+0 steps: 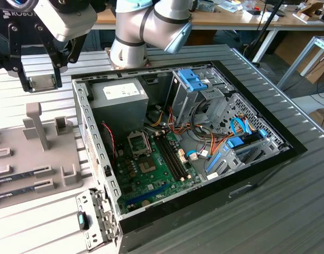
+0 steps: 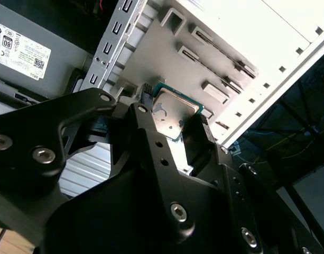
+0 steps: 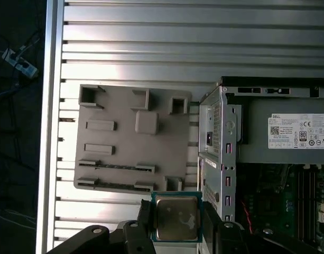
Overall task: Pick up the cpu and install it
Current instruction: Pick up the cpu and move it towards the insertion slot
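The cpu [image 1: 44, 83], a flat square chip with a silvery top and a thin green rim, hangs in the air between my gripper's black fingers [image 1: 25, 79]. My gripper [image 1: 43, 79] is shut on it, high over the ribbed table at the exterior view's left, just outside the open computer case [image 1: 80, 114]. Both wrist views show the cpu [image 2: 172, 112] [image 3: 176, 218] clamped by its two opposite edges. The open cpu socket [image 1: 138, 143] sits on the green motherboard [image 1: 156, 174] inside the case, below the grey power supply [image 1: 122, 98].
A grey parts fixture [image 1: 40, 153] [image 3: 125, 153] with posts and slots lies on the table beside the case; long thin sticks [image 1: 19, 182] rest in its slots. The case holds a drive cage [image 1: 196, 87], cables and blue latches. The arm's base [image 1: 130, 45] stands behind the case.
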You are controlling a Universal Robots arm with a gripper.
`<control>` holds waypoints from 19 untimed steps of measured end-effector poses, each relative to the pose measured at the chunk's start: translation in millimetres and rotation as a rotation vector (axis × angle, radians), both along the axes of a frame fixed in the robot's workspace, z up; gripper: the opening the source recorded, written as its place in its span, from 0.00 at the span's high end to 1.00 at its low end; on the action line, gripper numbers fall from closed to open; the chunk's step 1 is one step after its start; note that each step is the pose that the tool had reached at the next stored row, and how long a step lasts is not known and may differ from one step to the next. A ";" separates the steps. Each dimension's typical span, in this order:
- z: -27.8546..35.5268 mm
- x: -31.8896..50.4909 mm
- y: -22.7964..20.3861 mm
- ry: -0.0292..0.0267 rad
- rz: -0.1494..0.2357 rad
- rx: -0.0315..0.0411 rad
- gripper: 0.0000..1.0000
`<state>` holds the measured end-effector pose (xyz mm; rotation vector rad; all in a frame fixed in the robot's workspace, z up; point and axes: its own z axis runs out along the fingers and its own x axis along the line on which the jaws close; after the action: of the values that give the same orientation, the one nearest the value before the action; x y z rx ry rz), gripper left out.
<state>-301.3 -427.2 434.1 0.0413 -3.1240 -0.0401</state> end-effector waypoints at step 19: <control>-1.8 21.4 -9.7 0.0000 0.000 0.0000 0.53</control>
<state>-279.9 -437.0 432.3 0.0412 -3.1240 -0.0401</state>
